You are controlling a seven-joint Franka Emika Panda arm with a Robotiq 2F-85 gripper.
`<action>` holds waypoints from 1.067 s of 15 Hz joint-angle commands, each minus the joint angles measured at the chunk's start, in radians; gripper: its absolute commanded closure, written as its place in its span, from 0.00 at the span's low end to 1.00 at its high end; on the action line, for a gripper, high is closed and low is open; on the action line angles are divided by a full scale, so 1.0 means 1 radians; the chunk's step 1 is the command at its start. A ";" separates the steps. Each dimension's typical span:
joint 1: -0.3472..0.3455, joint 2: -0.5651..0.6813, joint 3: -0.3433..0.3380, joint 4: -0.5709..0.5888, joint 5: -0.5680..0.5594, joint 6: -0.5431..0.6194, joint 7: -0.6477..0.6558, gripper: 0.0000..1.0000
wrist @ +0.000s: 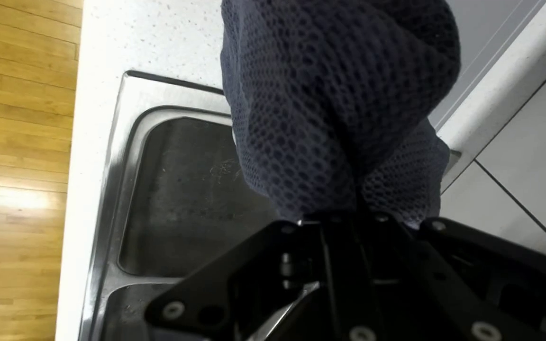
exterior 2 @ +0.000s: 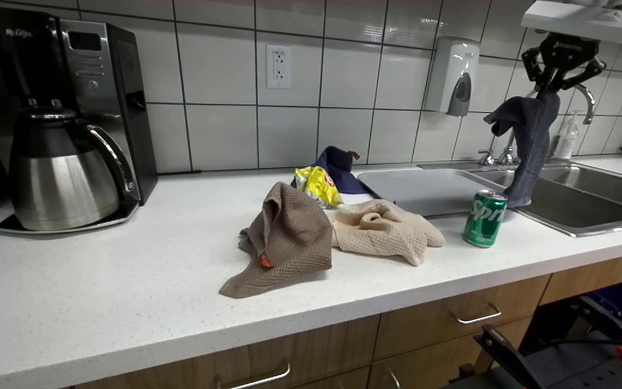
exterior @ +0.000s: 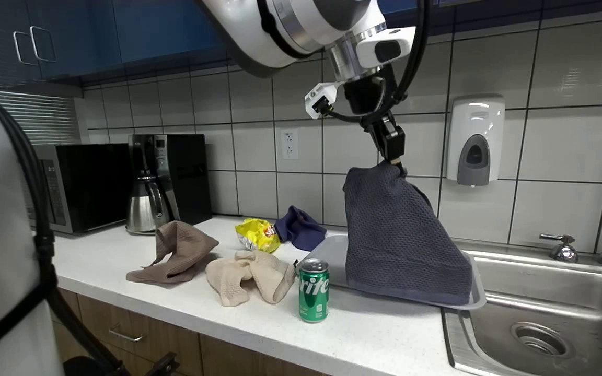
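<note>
Cloth (exterior: 405, 240), dark blue-gray and textured, is pinched near its top by the gripper (exterior 2: 548, 89), so its length is let hang by the gray tray (exterior 2: 419, 186) (contact cannot be confirmed), at the left end of the sink (exterior: 536, 284). The jaws are clenched almost fully on fabric alone.

Four cloths (exterior: 403, 235) (exterior: 181, 253) (exterior: 254, 274) (exterior: 302, 228), one can (exterior: 313, 292), one bag (exterior: 258, 234), one tray (exterior 2: 424, 190)
</note>
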 commanded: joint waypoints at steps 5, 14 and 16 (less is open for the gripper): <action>-0.039 -0.091 0.056 -0.042 0.001 0.001 0.018 0.99; -0.042 -0.129 0.074 -0.075 0.015 -0.009 0.009 0.99; -0.049 -0.127 0.074 -0.083 0.012 -0.013 0.011 0.99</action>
